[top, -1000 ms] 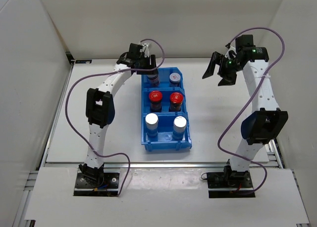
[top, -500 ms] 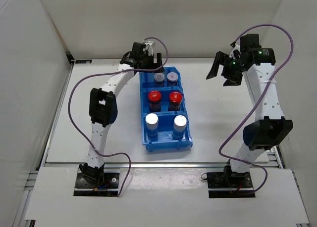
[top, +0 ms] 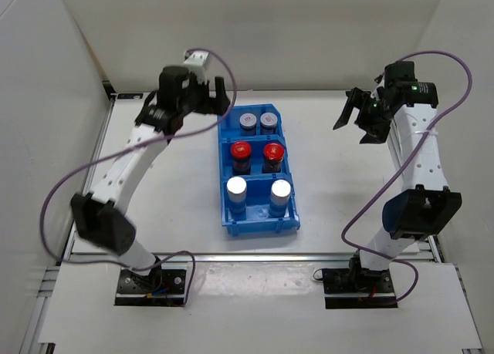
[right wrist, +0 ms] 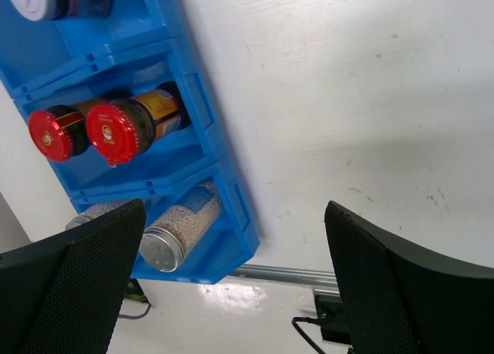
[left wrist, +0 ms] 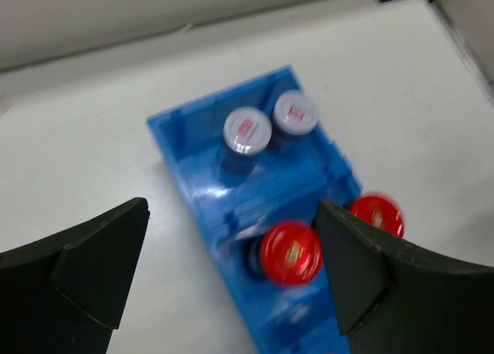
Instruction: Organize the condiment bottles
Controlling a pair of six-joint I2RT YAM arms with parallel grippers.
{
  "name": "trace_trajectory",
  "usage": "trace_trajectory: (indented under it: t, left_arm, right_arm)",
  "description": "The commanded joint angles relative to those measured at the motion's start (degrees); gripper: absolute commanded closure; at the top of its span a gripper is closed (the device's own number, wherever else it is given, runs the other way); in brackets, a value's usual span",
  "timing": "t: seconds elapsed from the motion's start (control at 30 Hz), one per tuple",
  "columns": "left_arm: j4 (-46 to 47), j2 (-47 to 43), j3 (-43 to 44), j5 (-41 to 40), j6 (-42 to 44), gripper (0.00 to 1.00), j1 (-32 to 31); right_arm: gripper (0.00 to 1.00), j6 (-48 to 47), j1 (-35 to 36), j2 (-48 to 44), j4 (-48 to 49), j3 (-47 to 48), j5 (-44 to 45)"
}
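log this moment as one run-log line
state: bottles sorted | blue bin: grey-lidded pair far, red-capped pair middle, silver-topped pair near | left jaws: open, empty | right jaws: open, empty

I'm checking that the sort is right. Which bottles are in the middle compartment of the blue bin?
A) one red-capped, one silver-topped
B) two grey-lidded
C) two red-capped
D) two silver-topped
C: the red-capped bottles stand side by side in the blue bin's middle compartment, with the grey-lidded bottles at its far end and the silver-topped bottles at its near end.
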Motion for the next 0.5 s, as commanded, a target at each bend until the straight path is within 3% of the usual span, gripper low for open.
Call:
trace_trajectory:
  t: [0.0, 0.07, 0.2, 0.47]
  left_arm:
    - [3.83, -12.52, -18.01, -11.33, 7.16, 0.00, -1.81]
    - [7.00, -18.85, -30.80, -14.06, 8.39, 0.00, -2.34]
    - [10.62, -33.43, -45.96, -18.73, 8.23, 0.00, -1.56]
    - [5.96, -43.14, -54.97, -21.54, 2.34, 0.00, 1.87]
  right_arm:
    - [0.00, 1.25, -0.68, -4.28, 0.03, -1.63, 0.14]
    - [0.00, 1.25, -0.68, -4.91, -0.49, -3.13, -0.47]
    - [0.00, 1.25, -0.68, -6.31, -1.90, -6.02, -1.26]
    - [0.00, 2.31, -0.68, -10.87, -2.43, -9.37, -1.01]
